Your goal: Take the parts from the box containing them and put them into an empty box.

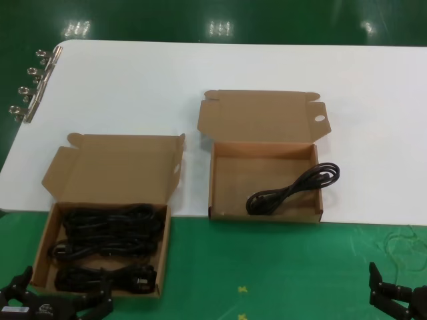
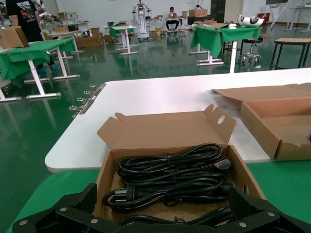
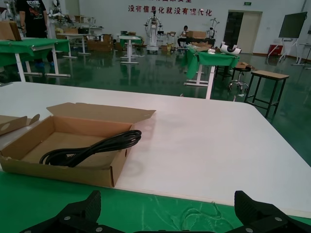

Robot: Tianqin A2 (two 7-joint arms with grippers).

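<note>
Both arms sit low at the near edge of the bench, over the green mat. The left hand (image 1: pixel 57 300) hovers just before the near wall of the shallow brown cardboard box with slanted lid wings (image 1: pixel 44 230), its black fingers spread apart and empty. That box holds several black coiled power cords (image 1: pixel 110 241) lying side by side. The right hand (image 1: pixel 400 300) rests well apart to the right, fingers likewise splayed, grasping nothing. The second brown cardboard box (image 1: pixel 213 183), with a round hole in its lid tab, holds one black cord (image 1: pixel 293 189) whose loop hangs over the right wall.
</note>
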